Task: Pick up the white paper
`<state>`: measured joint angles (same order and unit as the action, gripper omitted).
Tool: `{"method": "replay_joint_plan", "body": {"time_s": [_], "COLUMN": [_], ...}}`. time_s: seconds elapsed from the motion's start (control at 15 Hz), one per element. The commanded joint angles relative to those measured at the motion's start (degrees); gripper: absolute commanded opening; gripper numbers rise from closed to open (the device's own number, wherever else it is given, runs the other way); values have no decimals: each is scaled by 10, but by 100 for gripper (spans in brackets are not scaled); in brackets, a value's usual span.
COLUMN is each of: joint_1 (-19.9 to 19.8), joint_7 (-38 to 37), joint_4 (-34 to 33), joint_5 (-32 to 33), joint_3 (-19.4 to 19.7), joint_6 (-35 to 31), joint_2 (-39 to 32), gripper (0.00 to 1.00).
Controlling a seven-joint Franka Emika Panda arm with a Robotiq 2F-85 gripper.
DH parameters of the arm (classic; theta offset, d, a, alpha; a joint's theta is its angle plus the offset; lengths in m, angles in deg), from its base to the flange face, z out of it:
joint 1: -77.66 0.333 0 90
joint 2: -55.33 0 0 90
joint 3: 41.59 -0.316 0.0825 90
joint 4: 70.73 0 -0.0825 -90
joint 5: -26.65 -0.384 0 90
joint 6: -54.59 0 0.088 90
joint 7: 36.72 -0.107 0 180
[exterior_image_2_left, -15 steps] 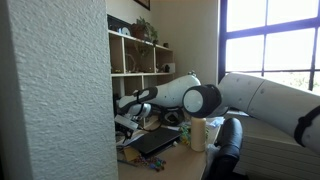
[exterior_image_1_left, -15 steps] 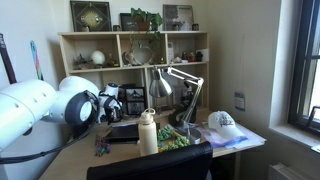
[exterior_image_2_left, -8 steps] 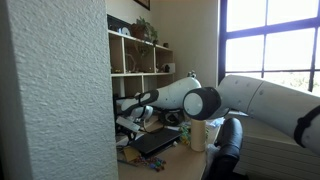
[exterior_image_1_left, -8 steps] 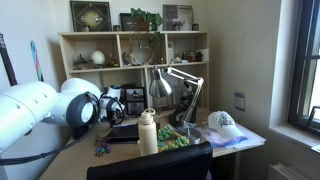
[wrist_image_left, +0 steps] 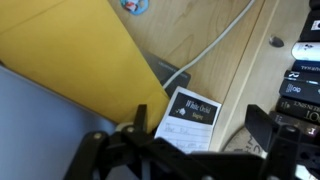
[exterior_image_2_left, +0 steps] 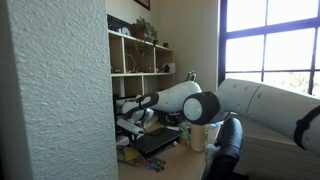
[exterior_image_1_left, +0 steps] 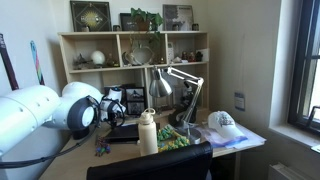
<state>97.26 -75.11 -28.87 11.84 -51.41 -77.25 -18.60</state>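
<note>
White bottle (exterior_image_1_left: 148, 133), desk lamp (exterior_image_1_left: 162, 87), cap (exterior_image_1_left: 222, 121) (white)

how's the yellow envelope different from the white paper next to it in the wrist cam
The yellow envelope is far larger than the white paper: it runs out of the wrist view, while the paper shows nearly whole. The envelope is plain yellow where visible; the paper is white with dark print. Both are thin and flat and lie on the wooden desk.
</note>
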Motion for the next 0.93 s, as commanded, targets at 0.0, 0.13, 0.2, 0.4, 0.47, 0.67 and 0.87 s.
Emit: {"method": "replay_joint_plan", "body": {"time_s": [0.0,0.13,0.2,0.4,0.47,0.67,0.87], "joint_1": [8,10,10,12,12,12,12], "joint_7": [-17,-17,-17,-17,-17,-18,-18], "joint_4": [-35,-39,-40,-41,-40,-38,-38], "joint_5": [5,7,7,8,8,8,9], "joint_3": [7,8,8,9,10,11,14], "joint_6": [6,6,6,5,4,3,1], "joint_2": [-16,-19,-20,-22,-23,-23,-22], "gripper": [100,75,74,49,42,20,1]}}
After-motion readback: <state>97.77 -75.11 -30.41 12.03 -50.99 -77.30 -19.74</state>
